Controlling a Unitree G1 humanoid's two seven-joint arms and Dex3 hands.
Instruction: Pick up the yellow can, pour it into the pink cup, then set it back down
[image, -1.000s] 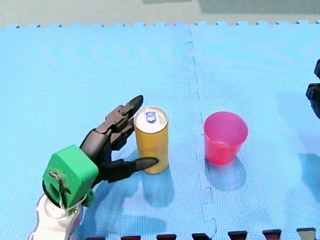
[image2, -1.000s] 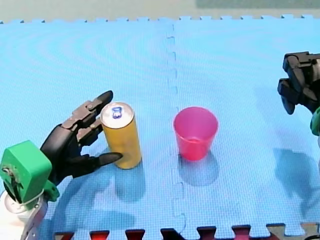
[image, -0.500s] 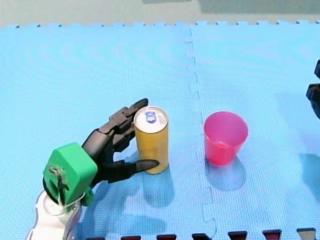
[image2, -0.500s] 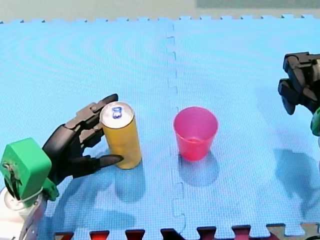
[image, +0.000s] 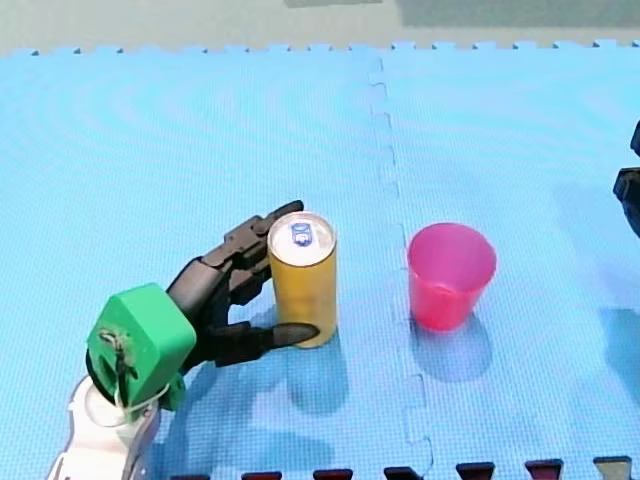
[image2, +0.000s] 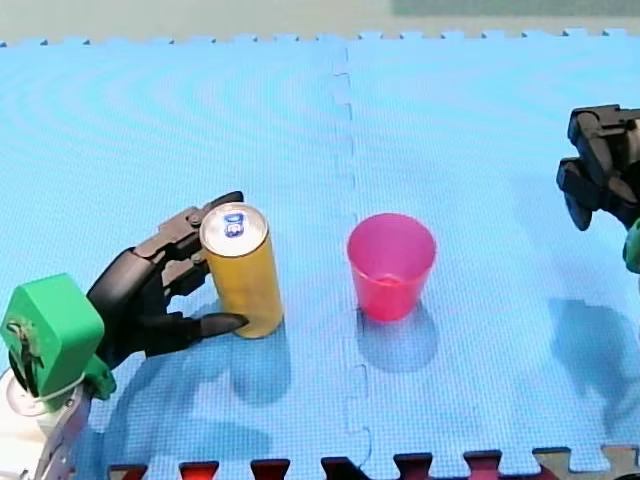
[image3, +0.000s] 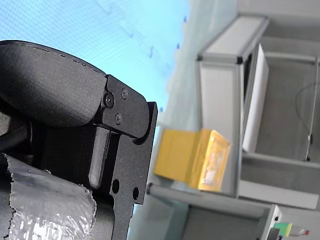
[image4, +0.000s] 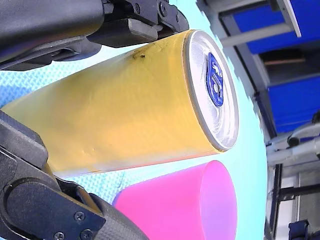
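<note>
**Left hand (image: 218, 300) closed on the upright yellow can (image: 302, 285), on the blue foam mat (image: 200, 130).**
The can stands on its base, just at 9 o'clock of the mat's seam (image: 390, 180), its silver top and blue tab facing up. The left hand comes in from the can's 8 o'clock: its fingers (image: 262, 225) wrap the far side near the rim and the thumb (image: 285, 333) presses the near side low down. The second wrist view shows both touching the can wall (image4: 125, 115). The pink cup (image: 450, 277) stands upright, mouth up, at 3 o'clock of the can and near it but apart, on the other side of the seam. The right hand (image2: 600, 165) is above the mat, at 2 o'clock of the cup and well apart, with curled fingers that hold nothing.
</note>
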